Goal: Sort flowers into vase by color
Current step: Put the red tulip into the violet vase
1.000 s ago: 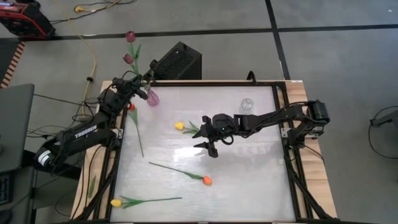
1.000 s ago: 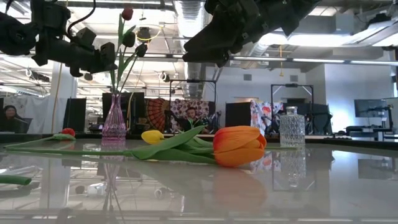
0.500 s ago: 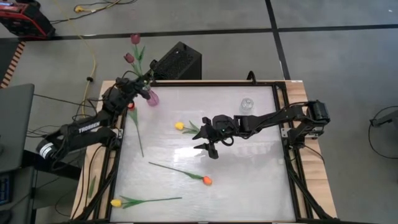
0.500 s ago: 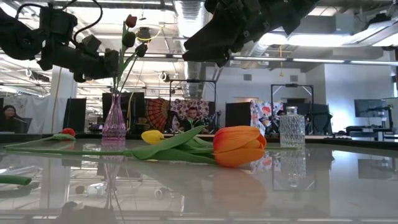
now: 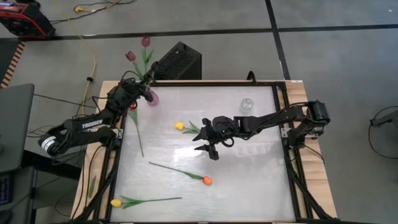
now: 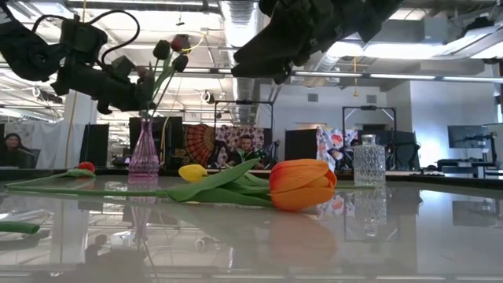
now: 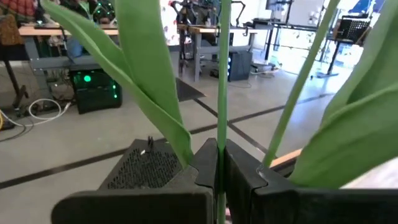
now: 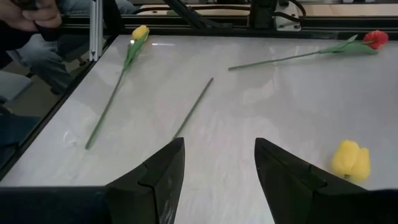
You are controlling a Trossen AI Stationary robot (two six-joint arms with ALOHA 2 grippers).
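Fingers [image 7: 186, 180] of left gripper [image 7: 221, 180] pinch thin, smooth green stem [image 7: 222, 74].

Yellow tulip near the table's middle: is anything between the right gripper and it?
Nothing visible. The right gripper hangs open just beside the yellow tulip, with only bare table between them. The clear vase stands off to the other side.

Maroon tulips [image 5: 138, 49] upright in pink vase [image 5: 152, 98] (leaning outward); four others [image 5: 206, 180] lying on table.
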